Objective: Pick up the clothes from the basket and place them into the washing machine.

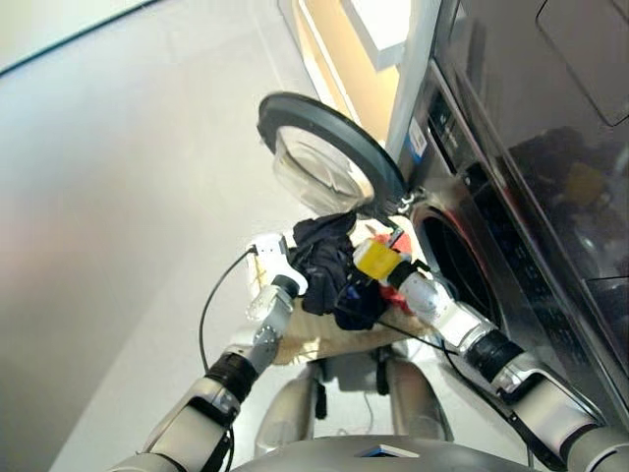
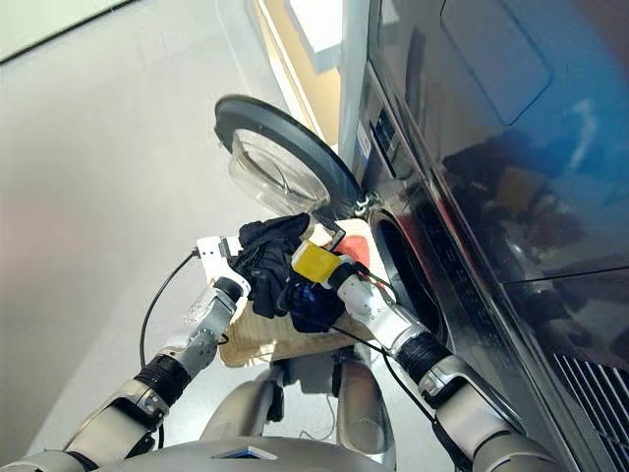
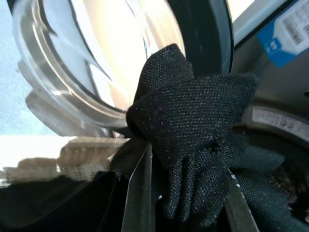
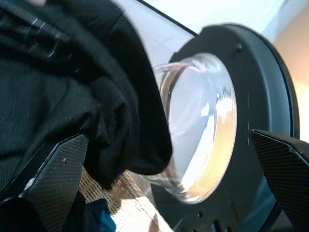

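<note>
Clamped on the black garment (image 3: 193, 130), the left gripper (image 3: 186, 193) holds it raised beside the open door (image 1: 329, 157) of the washing machine (image 1: 491, 216). Right gripper (image 4: 169, 179) hangs wide open, the black garment reaching between its jaws, above the basket (image 2: 265, 339), where navy cloth (image 2: 313, 300) lies.

I see pale grey floor (image 1: 118, 246) filling nine o'clock. A cream-orange wall panel (image 1: 344, 69) sits at twelve. A blue label (image 3: 282, 36) sits at two o'clock in my left wrist view.
</note>
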